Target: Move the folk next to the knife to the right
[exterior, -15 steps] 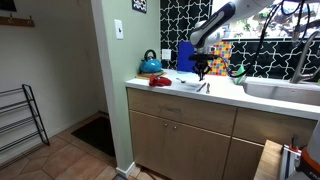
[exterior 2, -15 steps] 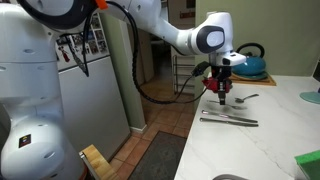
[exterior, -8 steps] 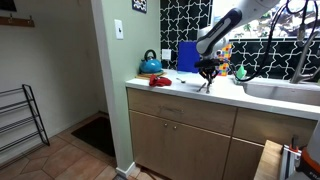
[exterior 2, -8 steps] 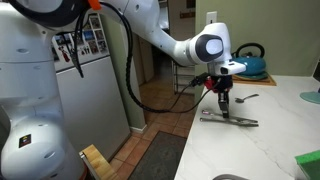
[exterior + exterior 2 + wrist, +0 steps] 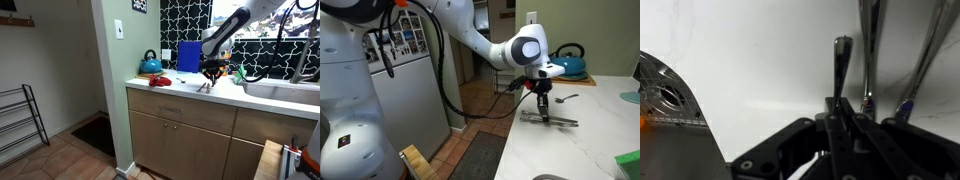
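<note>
The white tabletop [image 5: 605,140] carries everything. The arm [image 5: 470,35] reaches down over it, nearer the camera than the teal kettle [image 5: 570,65] in an exterior view. The gripper [image 5: 544,110] stands upright, tips down among the cutlery, apart from the kettle. In the wrist view its jaws are pinched together on the fork [image 5: 840,65]. The fork's long axis runs straight away from the gripper, its blunt end pointing to the top of that view, roughly parallel to two shiny utensils [image 5: 868,50] just beside it.

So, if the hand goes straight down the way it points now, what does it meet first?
Probably the countertop by the two shiny utensils; depth is unclear.
</note>
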### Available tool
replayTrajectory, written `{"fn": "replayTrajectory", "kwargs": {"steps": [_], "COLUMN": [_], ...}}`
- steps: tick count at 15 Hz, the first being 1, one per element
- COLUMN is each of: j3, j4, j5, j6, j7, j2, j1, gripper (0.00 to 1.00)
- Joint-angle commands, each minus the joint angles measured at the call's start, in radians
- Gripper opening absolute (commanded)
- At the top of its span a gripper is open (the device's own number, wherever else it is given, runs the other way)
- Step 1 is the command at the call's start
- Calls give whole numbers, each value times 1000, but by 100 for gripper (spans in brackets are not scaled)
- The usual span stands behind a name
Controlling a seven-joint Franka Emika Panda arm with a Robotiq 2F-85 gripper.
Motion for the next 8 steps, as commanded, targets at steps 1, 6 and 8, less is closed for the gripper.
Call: {"fn": "replayTrajectory", "kwargs": {"steps": [1,6,8], "j3": [3,-1,-2], "j4": [-79,-131,-147], "j5": [-7,2,0], "j6": [92,190,218], "j7": [-25,-45,-58], "j2": [-27,-26,-26], "j1": [-17,-25,-27], "gripper": [2,2,2]}}
